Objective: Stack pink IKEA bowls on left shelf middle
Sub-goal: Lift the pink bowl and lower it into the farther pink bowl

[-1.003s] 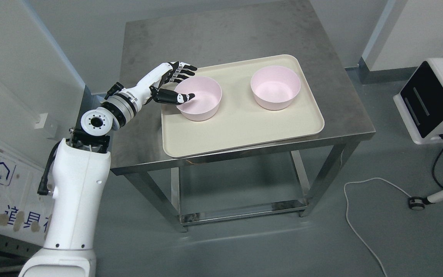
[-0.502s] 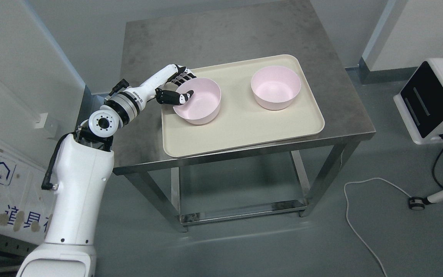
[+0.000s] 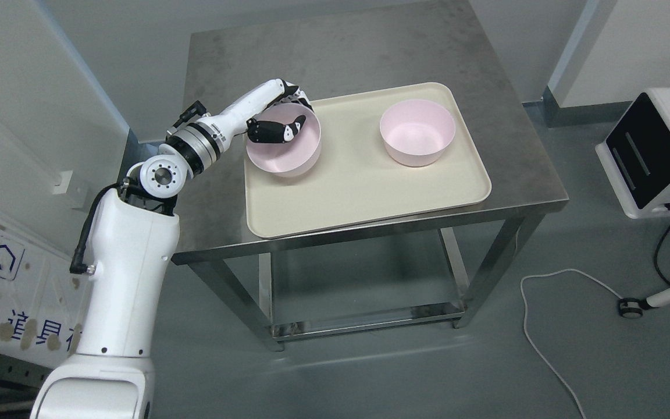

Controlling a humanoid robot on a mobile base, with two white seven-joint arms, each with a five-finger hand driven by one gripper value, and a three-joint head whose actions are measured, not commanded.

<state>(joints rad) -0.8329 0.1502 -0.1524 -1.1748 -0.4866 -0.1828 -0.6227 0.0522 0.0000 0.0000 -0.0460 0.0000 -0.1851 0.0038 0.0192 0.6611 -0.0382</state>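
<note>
The left hand [image 3: 281,119] is pinching the near pink bowl [image 3: 284,141] by its rim at centre-left of the frame: the thumb is hooking inside the wall, and the other fingers [image 3: 303,99] are curling around the outside at the back. The bowl is looking tipped and probably lifted a bit off the cream tray [image 3: 364,186], though it's hard to say how far.

The second pink bowl [image 3: 417,132] is sitting upright on the right half of the tray, well apart from the first.

No shelf is showing anywhere in the frame, so the carry probably has a way to go.

To do this bit well, the robot probably wants to level the bowl out while raising it, keep the pinch firm so the smooth wall isn't slipping, and clear the tray lip before swinging left off the steel table [image 3: 335,52].
</note>
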